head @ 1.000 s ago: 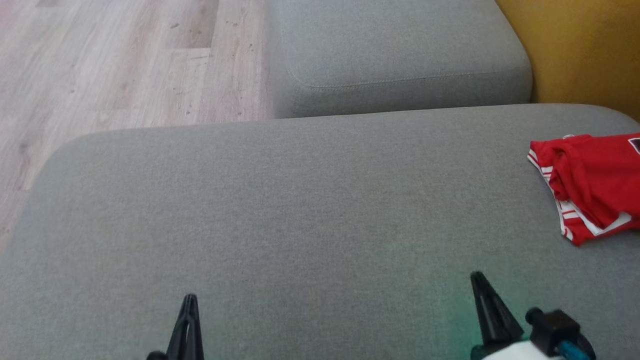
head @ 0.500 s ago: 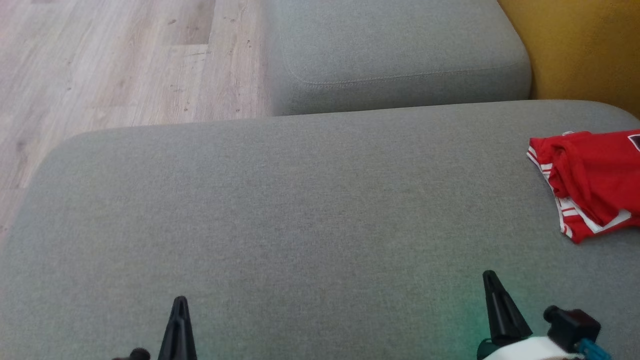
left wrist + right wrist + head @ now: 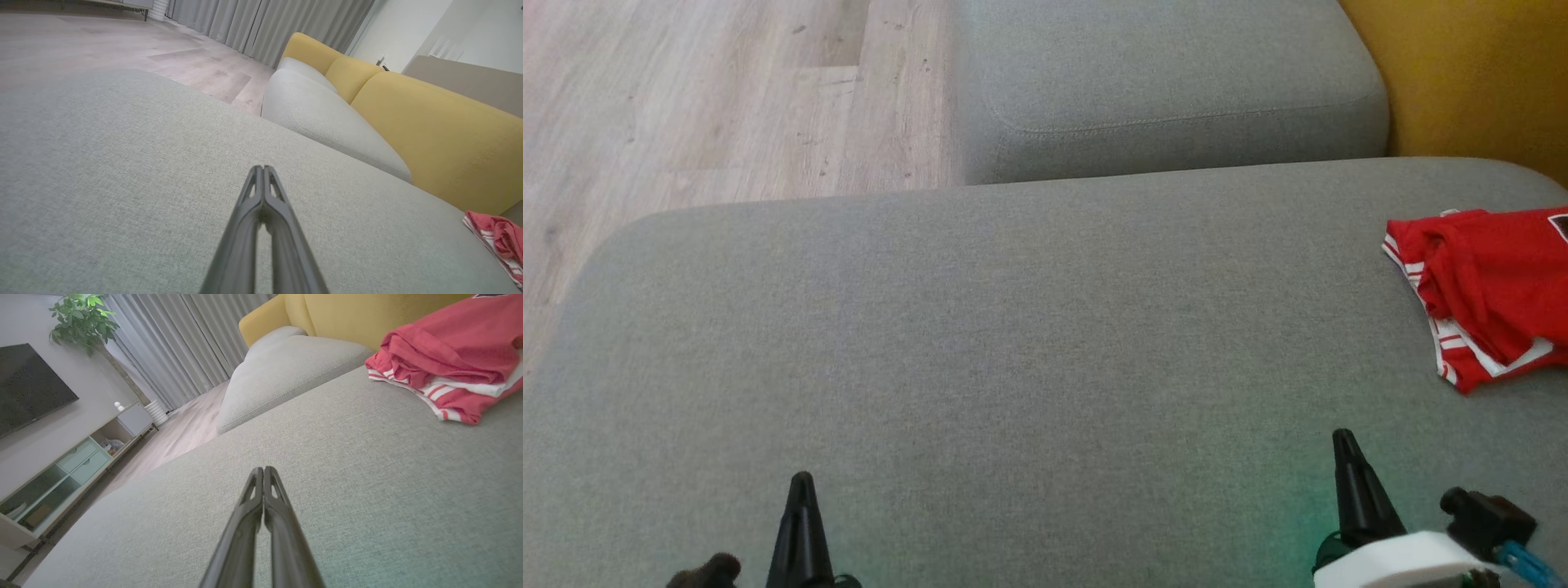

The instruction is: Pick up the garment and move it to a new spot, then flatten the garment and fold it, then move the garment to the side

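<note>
The big flat grey cloth sofa seat (image 3: 1029,327) takes up most of the head view. Behind it, on the far side, sits a second grey cushion (image 3: 1176,82). A pale wood floor (image 3: 686,98) lies to the far left, and a yellow sofa back (image 3: 1478,73) stands at the far right.

The red garment with white stripes (image 3: 1486,278) lies folded in a small pile on the right side of the seat, close to the yellow back. It has not moved on the seat. The head camera has just tipped a little, so the whole picture has slid.

The left fingers (image 3: 800,523) point up at the near left, pressed tight together and holding nothing. The right fingers (image 3: 1356,490) point up at the near right. They were a little open a moment ago and have now closed, and they hold nothing too. Both are well apart from the garment.

This looks like the end of the job. The garment is folded and set to the side, and the arms are still moving slowly apart.
</note>
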